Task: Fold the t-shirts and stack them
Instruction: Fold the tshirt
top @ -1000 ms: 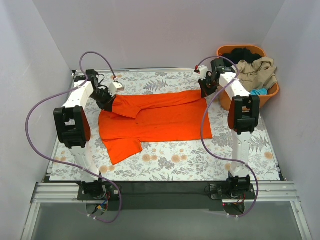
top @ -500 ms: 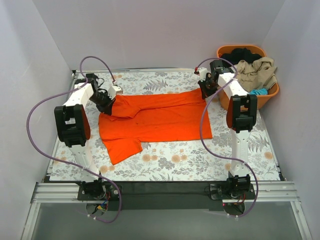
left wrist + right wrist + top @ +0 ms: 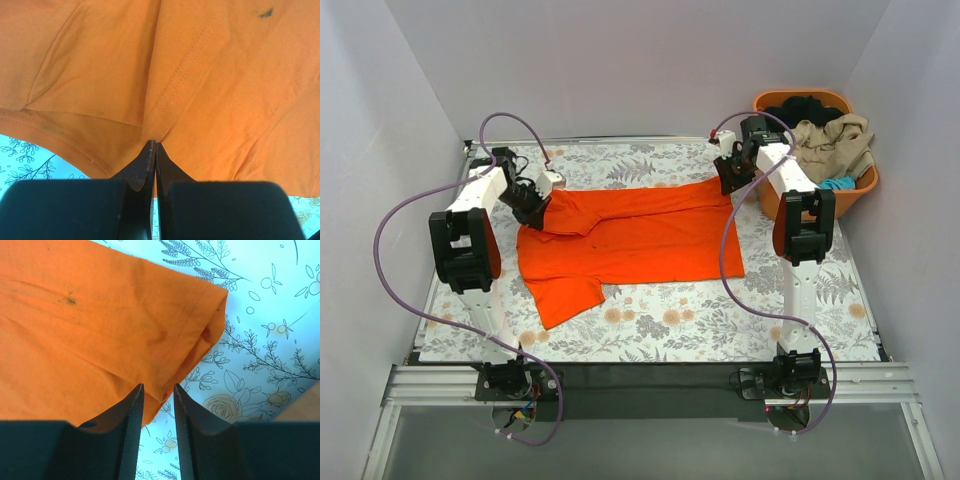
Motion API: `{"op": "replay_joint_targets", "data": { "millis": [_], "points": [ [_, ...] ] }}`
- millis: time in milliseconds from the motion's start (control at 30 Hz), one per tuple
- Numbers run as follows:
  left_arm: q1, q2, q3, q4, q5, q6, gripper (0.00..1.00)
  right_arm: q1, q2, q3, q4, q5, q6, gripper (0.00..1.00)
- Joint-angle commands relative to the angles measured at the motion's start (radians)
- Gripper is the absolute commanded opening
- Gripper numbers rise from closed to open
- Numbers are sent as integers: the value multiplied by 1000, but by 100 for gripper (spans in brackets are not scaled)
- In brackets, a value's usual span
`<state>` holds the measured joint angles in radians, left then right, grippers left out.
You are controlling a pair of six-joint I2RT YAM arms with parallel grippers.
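The bright orange t-shirt lies spread on the flowered table, with its far edge folded over toward the front. My left gripper is shut on a fold of the orange t-shirt at its far left end; the fingertips pinch the cloth. My right gripper is at the shirt's far right corner. Its jaws stand a little apart with the hem of the shirt between them, not clamped. Beige, black and turquoise shirts lie in the basket.
The orange plastic basket stands at the back right, just right of my right arm. The flowered tablecloth shows in front of the shirt. Walls close in the left, back and right sides.
My left gripper has lowered the pinched cloth slightly. My right gripper has shifted slightly at the far right corner. Little moved in the last half second.
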<state>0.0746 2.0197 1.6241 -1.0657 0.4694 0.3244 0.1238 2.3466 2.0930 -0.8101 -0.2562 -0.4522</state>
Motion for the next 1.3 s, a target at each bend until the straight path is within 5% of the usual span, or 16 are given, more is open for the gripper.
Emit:
{"op": "replay_joint_targets", "data": {
  "millis": [0,300,500,733,1267],
  "points": [
    [-4,-21,-6,13,-2,2,0,-6,6,21,-9,3,1,33],
    [-6,-12,0,12,-2,-1,0,-6,52,10,-26,12,-3,30],
    [-6,-10,0,15,-5,-4,0,-7,43,25,-34,12,-13,1],
    [-4,-16,65,-25,-2,-12,0,-7,-30,90,-41,14,-16,1],
    [50,-24,134,-112,-15,44,0,-6,-69,-85,-67,-9,-49,1]
  ]
}}
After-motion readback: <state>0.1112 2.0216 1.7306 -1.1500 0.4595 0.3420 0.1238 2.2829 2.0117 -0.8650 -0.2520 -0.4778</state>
